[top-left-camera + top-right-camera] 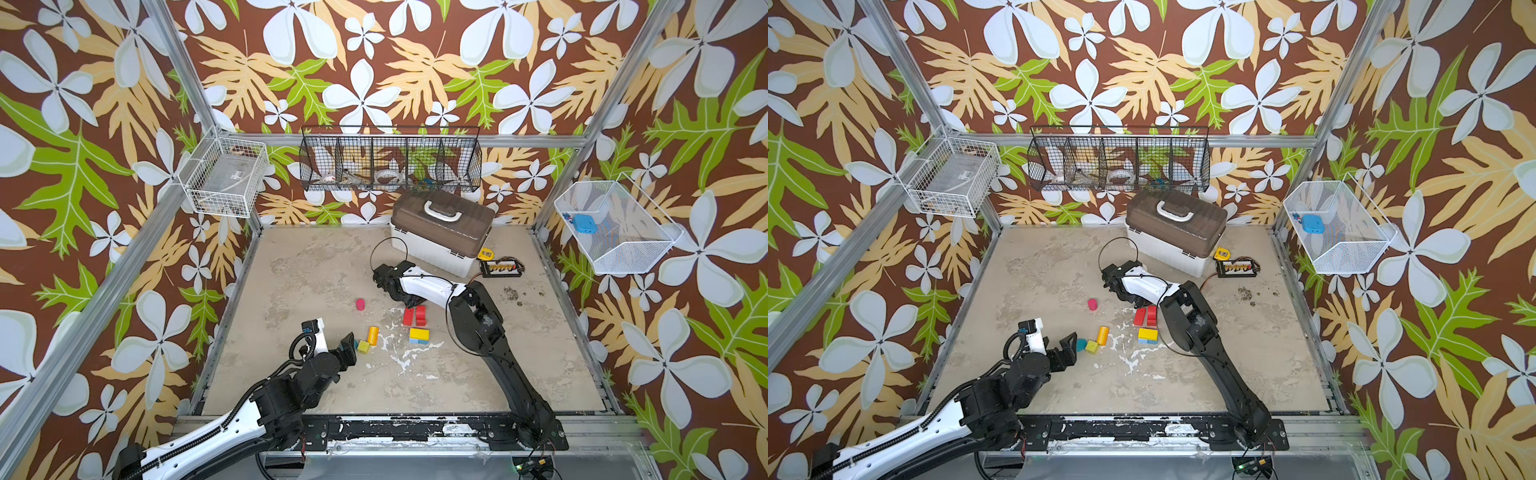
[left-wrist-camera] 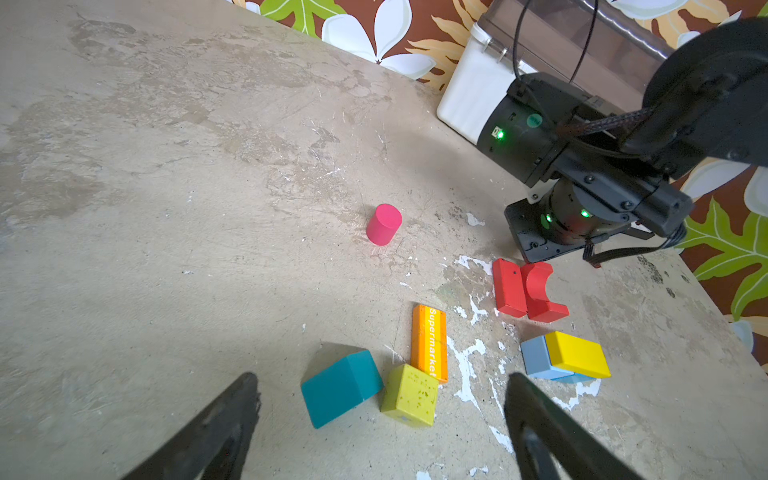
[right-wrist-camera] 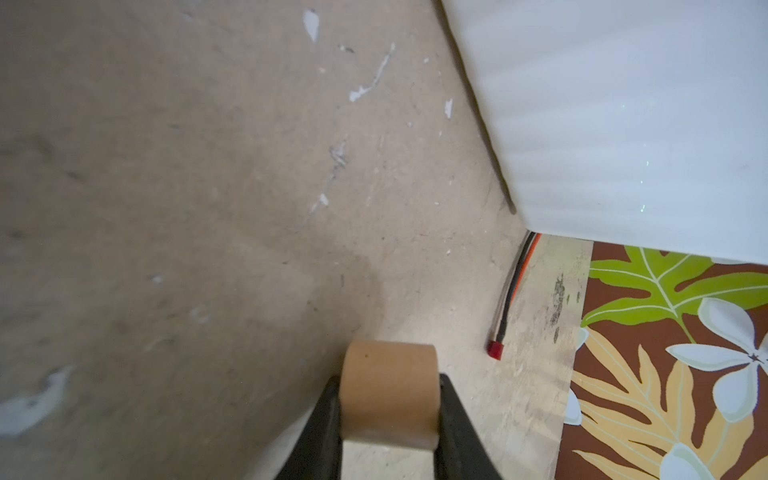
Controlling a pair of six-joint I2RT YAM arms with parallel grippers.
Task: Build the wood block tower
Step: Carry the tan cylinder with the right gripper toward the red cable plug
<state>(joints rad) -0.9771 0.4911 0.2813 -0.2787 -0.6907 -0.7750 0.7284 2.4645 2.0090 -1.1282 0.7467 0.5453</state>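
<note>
1. Jaws of left gripper (image 2: 382,380) stand wide and empty, just short of teal block (image 2: 340,388) and green cube (image 2: 409,395).
2. Orange block (image 2: 430,340), red pair (image 2: 528,291) and pink cylinder (image 2: 383,224) lie loose mid-table. Only yellow block (image 2: 577,353) rests on blue block (image 2: 536,357).
3. Right gripper (image 3: 388,386), clamped on wood cylinder (image 3: 388,365), hangs beside case (image 1: 432,249); tower barely begun, I judge.

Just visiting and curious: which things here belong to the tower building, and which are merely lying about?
Job: pink cylinder, red block, red arch, orange block, teal roof piece, yellow-green cube, yellow block on blue block, bare wood cylinder in the right gripper.
Lying about: white case, yellow tape measure, circuit board, wire baskets.
</note>
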